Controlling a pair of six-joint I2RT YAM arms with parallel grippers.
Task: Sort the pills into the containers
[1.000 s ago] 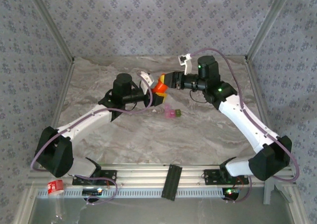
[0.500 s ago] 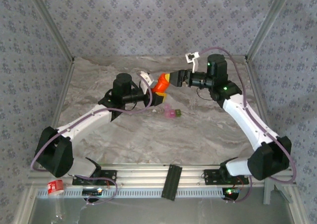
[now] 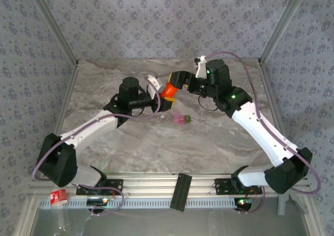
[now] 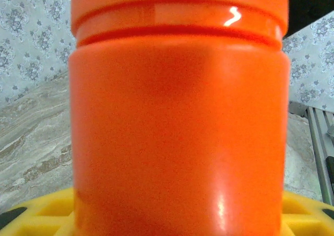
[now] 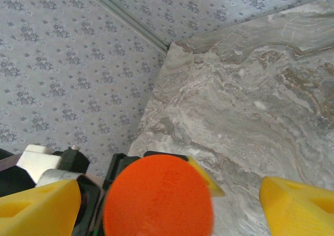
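Observation:
An orange bottle (image 3: 168, 92) with its cap on is held tilted above the table by my left gripper (image 3: 165, 99), which is shut on its body. Up close, the bottle (image 4: 177, 126) stands between that gripper's yellow fingers (image 4: 42, 210). My right gripper (image 3: 178, 81) stands open around the bottle's capped end; its yellow fingertips (image 5: 39, 207) are spread wide on both sides of the orange cap (image 5: 158, 197), with a clear gap on the right. The containers (image 3: 181, 119), a joined pink and green pair, lie on the table just below the bottle. The pills are hidden.
The marble table (image 3: 156, 142) is walled by patterned panels on three sides; its back left corner (image 5: 168, 47) lies beyond the bottle. A black bar (image 3: 179, 191) lies on the front rail. A red-and-white item (image 3: 58, 196) sits at the near left.
My right gripper has opened off the bottle's cap, drawn back to the right, then come back over the cap with its jaws wide. The left gripper and bottle have held still.

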